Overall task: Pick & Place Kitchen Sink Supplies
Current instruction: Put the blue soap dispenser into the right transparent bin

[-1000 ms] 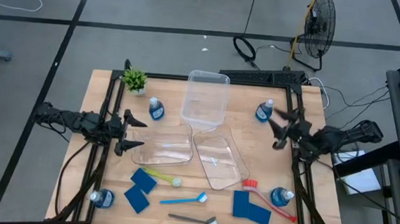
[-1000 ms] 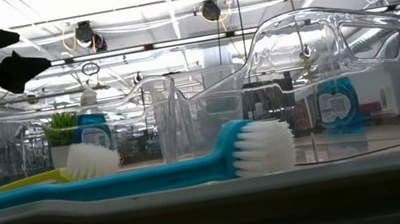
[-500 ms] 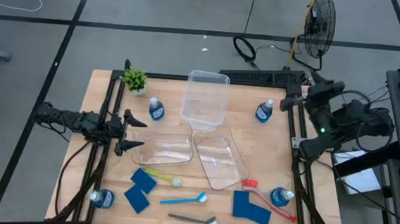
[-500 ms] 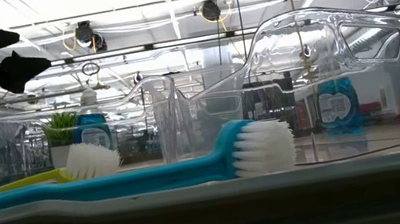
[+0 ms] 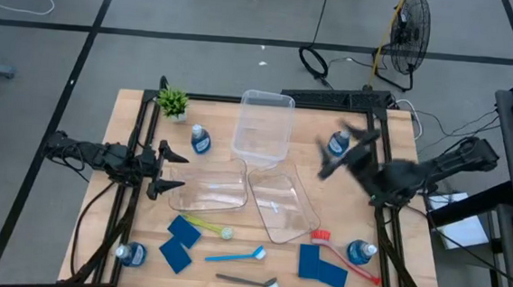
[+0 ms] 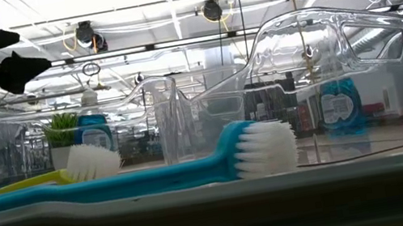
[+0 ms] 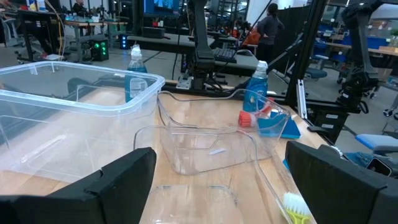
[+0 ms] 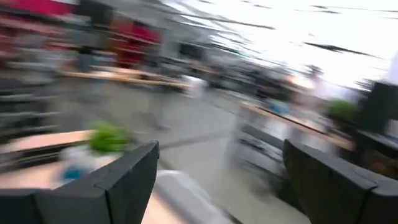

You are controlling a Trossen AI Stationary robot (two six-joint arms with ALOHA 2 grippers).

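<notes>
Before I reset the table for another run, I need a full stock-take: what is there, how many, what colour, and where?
Bottles: four, clear with blue liquid and white caps; one by the plant, one at the right rear, two at the front corners.
Sponges: four, blue; two front left, two front right.
Brushes: four, yellow-green, light-blue, dark-grey, red; along the front.
Bins: three, clear; centre.
Plant: one, green; rear left.
Fan: one, dark; on the floor behind.
Left gripper: open, at the left bin's edge.
Right gripper: open, above the right rear bottle.
</notes>
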